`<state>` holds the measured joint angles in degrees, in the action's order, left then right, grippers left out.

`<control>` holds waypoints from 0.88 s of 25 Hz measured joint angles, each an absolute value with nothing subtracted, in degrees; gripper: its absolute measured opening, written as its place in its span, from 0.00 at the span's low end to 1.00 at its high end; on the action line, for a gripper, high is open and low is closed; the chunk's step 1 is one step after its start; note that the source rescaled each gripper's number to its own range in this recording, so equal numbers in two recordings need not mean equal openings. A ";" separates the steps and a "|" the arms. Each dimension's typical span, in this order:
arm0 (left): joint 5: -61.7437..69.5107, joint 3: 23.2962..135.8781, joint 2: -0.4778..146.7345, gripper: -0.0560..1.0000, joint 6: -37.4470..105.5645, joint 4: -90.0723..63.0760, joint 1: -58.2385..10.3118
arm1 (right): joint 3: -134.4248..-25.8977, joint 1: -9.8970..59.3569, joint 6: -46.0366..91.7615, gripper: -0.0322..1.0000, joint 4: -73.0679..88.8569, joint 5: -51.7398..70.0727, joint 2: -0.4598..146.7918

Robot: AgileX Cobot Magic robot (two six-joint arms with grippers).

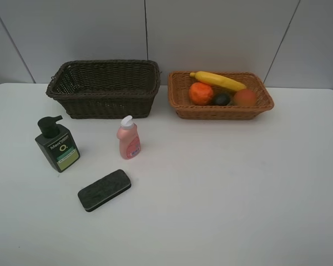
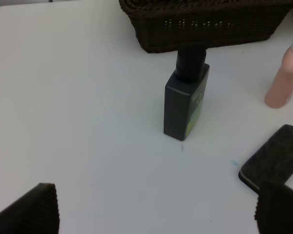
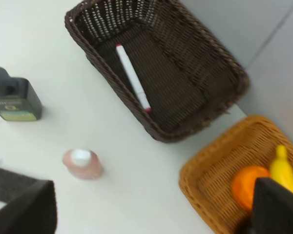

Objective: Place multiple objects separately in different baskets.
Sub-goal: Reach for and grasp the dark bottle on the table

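Observation:
The dark brown basket (image 1: 108,102) holds the white pink-tipped marker (image 3: 132,76). The tan basket (image 1: 222,112) holds the banana (image 1: 219,81), orange (image 1: 201,93), mangosteen (image 1: 222,99) and red-orange fruit (image 1: 245,97). The dark green pump bottle (image 1: 57,145), pink bottle (image 1: 129,138) and black eraser (image 1: 104,189) stand on the white table in front of the dark basket. My left gripper (image 2: 156,214) is open and empty, short of the pump bottle (image 2: 185,105) and beside the eraser (image 2: 276,156). My right gripper (image 3: 151,209) is open and empty, high above the table. Neither gripper shows in the exterior view.
The white table (image 1: 222,188) reaches a grey panelled wall (image 1: 211,33) just behind both baskets. The baskets stand side by side at the back with a narrow gap between them.

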<state>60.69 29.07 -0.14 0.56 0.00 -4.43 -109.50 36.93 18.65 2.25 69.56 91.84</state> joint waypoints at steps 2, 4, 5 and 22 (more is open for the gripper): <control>60.69 29.07 -0.14 1.00 0.56 0.00 -4.43 | -104.01 36.93 18.61 1.00 1.29 69.56 86.32; 60.69 29.07 -0.14 1.00 0.56 0.00 -4.43 | -98.02 36.93 18.55 1.00 1.18 69.62 79.84; 60.69 29.07 -0.14 1.00 0.56 0.00 -4.43 | -94.47 36.93 18.54 1.00 1.18 69.70 77.09; 60.69 29.07 -0.14 1.00 0.56 0.30 -4.43 | -47.42 36.93 18.47 1.00 3.27 66.80 23.03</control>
<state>60.69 29.07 -0.14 0.56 0.30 -4.43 -47.42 36.93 18.47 3.27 66.80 23.03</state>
